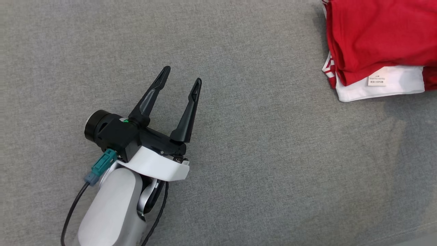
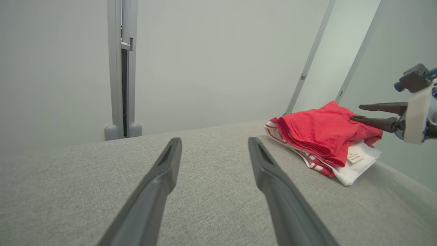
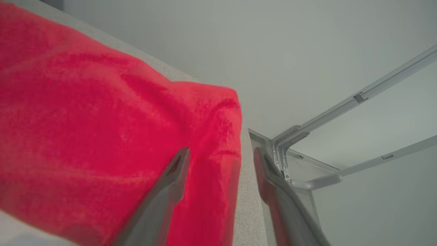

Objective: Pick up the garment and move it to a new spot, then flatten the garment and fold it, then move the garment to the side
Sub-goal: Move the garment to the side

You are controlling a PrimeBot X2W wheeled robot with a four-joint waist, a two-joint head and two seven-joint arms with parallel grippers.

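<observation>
Running off the head view's top and right edges, the folded red cotton garment with a white underlayer and red-and-white striped trim [image 1: 375, 41] shows just its near-left portion, at the frame's 2 o'clock corner. A small white sewn-in label [image 1: 376, 80] lies on the white layer; its print is too small to read. The garment rests on the grey fabric-covered counter [image 1: 256, 153].

The left end effector [image 1: 182, 76] sits at about 8 o'clock of the head view, its two dark fingers spread wide and empty above bare counter. The garment lies well apart from it, toward 2 o'clock. In the left wrist view the same spread fingers frame bare counter, and the garment [image 2: 317, 136] lies at 2 o'clock past them, its label [image 2: 355, 157] facing the camera.

At 3 o'clock in that view the right end effector [image 2: 357, 112] comes in from the edge, its body cut off, with its fingertips at the garment's upper far edge. Whether the lower tip touches the cloth is hard to tell.

In the right wrist view the garment [image 3: 102, 119] is very close and blurred, covering the 9 o'clock half. The right end effector [image 3: 221, 152] stands released, fingers apart. The cloth's edge and a strip of counter show in the gap, and no fabric is pinched. A grey metal frame [image 3: 290, 143] stands at 4 o'clock.
</observation>
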